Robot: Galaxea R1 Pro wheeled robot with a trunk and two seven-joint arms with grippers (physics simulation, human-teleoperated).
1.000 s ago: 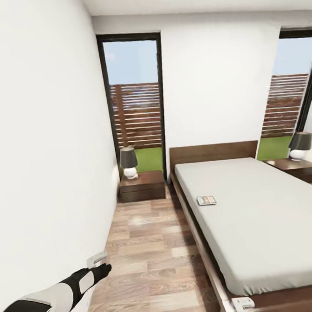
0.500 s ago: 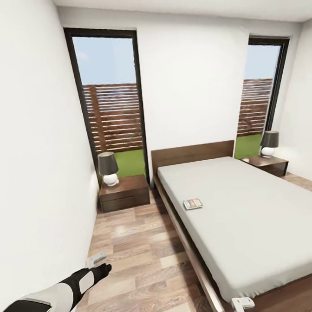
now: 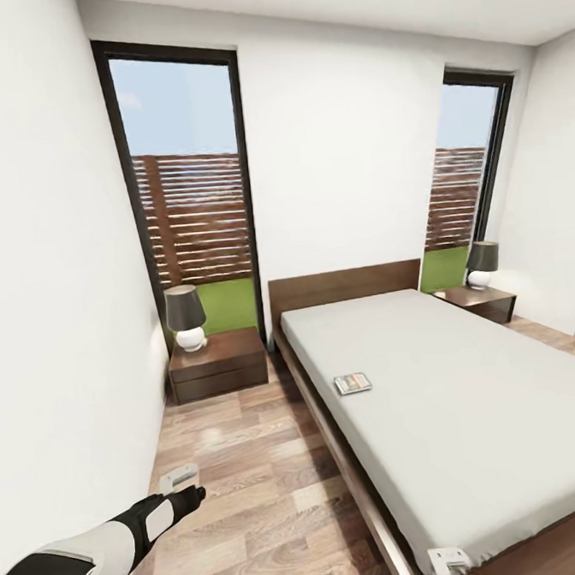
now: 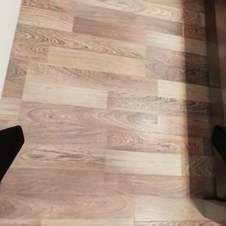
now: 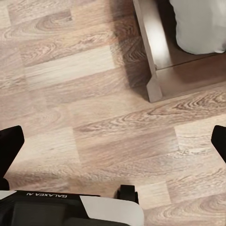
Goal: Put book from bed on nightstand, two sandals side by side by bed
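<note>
1. Book (image 3: 352, 383): thin paperback, lying flat on the mattress near the bed's left edge.
2. Bed (image 3: 468, 412): dark wooden frame, off-white mattress.
3. Nightstands (image 3: 217, 363) (image 3: 481, 300): flank the headboard, each bearing a lamp.

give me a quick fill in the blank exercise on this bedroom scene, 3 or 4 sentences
1. The book lies flat on the ____ of the bed.
2. Each nightstand carries one ____ on its top.
3. Through the tall windows a slatted wooden ____ stands behind the grass.
4. Under the left gripper, open and empty, the floor is made of wood ____.

Missing words: mattress; lamp; fence; planks
</note>
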